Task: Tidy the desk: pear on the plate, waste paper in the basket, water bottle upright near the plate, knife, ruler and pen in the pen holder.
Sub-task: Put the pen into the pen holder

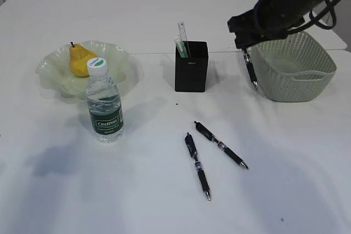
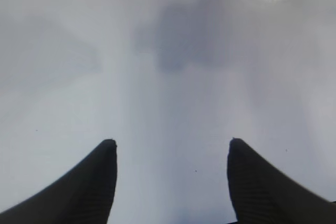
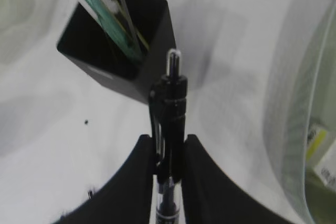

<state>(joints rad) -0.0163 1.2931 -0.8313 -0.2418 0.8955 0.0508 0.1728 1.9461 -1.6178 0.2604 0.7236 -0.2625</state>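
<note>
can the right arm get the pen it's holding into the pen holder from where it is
Probably yes. The right hand grips a black pen hanging beside the pen holder, whose open top has room next to the ruler; nothing stands between them.

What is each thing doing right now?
Pear: on the plate.
Bottle: upright, capped, beside the plate.
Pen holder: upright, things sticking out.
Held pen: hanging from the right gripper.
Two pens: lying on the desk.
Basket: upright.
Left gripper: open, empty.
</note>
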